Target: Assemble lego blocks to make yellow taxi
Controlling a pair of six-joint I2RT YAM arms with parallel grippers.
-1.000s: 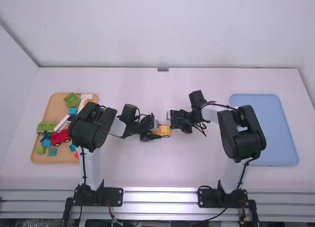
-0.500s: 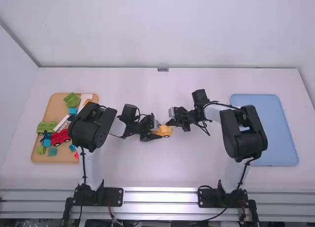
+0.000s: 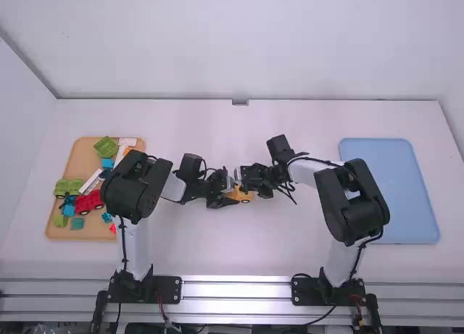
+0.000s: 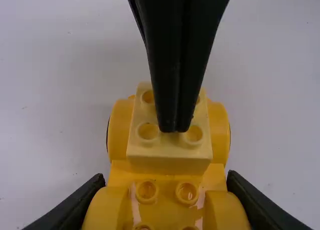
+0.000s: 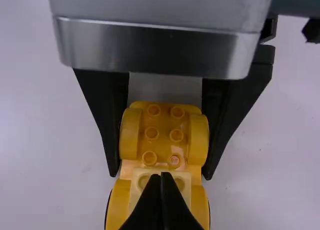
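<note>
Yellow taxi (image 5: 162,140) in hand, part-built, at about the middle of the white tabletop (image 3: 290,251), well in from every edge. Central spot presumably chosen so both arms can get at it. Blue tray (image 3: 391,196) by the right edge, likely meant for the finished model. Wooden tray (image 3: 81,154) by the left edge holds spare pieces, among them a red car (image 3: 89,202) on its near half and a green block (image 3: 106,146) at its far edge; parts kept aside, out of the working area. Left gripper (image 5: 160,173) clenched on the taxi, one finger against each flank by the rounded fenders. Reads as a vice: stops the body sliding or twisting under a push, and leaves the top free. Right gripper (image 4: 174,127) fingers closed together with nothing between them, tips down on the top of the pale yellow block (image 4: 169,162), amid its studs. Probably used as a blunt press to seat that block on the body; whether it has clicked fully home, cannot tell. An off-centre push could tip it or skid off the studs. Smallest: bare studs (image 4: 147,190) on the taxi body between the fenders, likely left for the next piece.
</note>
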